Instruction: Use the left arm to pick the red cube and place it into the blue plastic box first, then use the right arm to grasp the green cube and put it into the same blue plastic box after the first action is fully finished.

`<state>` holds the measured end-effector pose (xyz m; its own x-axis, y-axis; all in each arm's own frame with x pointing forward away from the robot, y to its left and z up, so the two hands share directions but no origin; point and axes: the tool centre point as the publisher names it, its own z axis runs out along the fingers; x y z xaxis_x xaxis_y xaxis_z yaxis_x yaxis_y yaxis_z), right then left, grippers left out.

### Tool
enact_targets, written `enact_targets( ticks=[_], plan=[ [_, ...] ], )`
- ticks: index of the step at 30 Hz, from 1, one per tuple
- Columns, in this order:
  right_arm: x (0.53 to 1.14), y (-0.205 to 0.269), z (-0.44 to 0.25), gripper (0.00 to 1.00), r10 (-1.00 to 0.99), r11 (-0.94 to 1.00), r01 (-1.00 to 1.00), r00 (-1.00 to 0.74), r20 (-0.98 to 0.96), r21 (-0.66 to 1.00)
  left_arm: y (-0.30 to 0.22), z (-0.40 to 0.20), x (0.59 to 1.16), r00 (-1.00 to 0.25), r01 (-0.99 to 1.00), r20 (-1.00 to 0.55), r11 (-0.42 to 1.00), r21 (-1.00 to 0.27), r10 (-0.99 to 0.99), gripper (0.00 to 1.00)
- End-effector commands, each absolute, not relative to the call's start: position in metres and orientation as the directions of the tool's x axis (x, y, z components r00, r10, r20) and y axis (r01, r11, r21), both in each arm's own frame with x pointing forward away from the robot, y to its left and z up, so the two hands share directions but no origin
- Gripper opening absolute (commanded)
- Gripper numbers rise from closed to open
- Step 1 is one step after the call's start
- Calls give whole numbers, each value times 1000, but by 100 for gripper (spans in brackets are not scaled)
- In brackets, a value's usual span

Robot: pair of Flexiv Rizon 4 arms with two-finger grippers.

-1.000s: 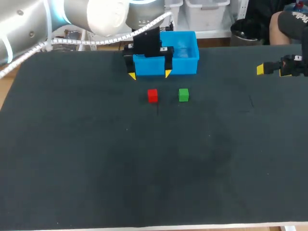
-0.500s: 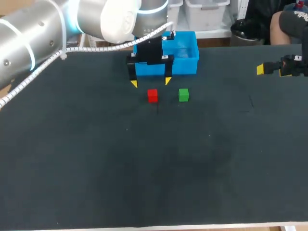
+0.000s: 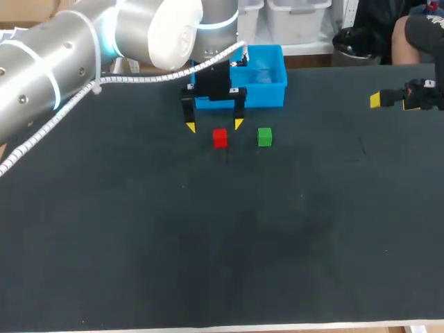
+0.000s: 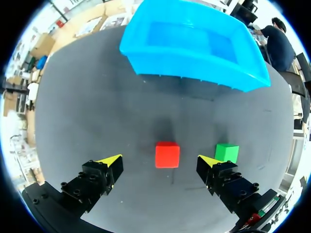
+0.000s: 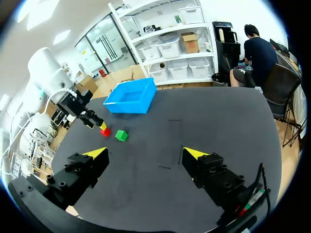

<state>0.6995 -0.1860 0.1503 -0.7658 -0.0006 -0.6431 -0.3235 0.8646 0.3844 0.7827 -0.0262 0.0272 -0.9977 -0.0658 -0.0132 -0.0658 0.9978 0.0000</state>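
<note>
Forward and downward is how the left gripper [image 3: 214,125] has travelled over the last second: its yellow tips were level with the front wall of the blue plastic box [image 3: 267,95] and now hang off the box, just behind the red cube [image 3: 220,138], while both cubes, the box and the right gripper [image 5: 145,153] have kept their places. The left claw's fingers stand wide apart and grip nothing. From the left wrist camera the red cube lies in the gap between them, a little ahead of the tips, with bare mat on either side and neither finger touching it. The green cube [image 3: 264,137] sits near the red one on its right with a clear strip of mat between them, and in that wrist view it lies close outside one finger, so room is tighter on that side than on the other. The box stands behind both cubes, apart from them, close to the far edge of the table [image 3: 139,243], and shows nothing inside it. From the cubes towards the near edge runs a wide dark stretch of mat. The right claw hovers over the far right part of the table, well apart from the cubes and box, its fingers spread and holding nothing.
</note>
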Motion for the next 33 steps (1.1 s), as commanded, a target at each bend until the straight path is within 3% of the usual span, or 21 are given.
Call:
enact_targets(
  ticks=[1,33],
  plan=[
    [699,-186,150,100,-1,865,-323,-766,-643,384,-32,20,789,-998,-56,9,998,4,-56,100],
    [699,-186,150,100,-1,865,-323,-766,-643,384,-35,-8,784,-996,-69,53,997,26,-71,100]
  ],
)
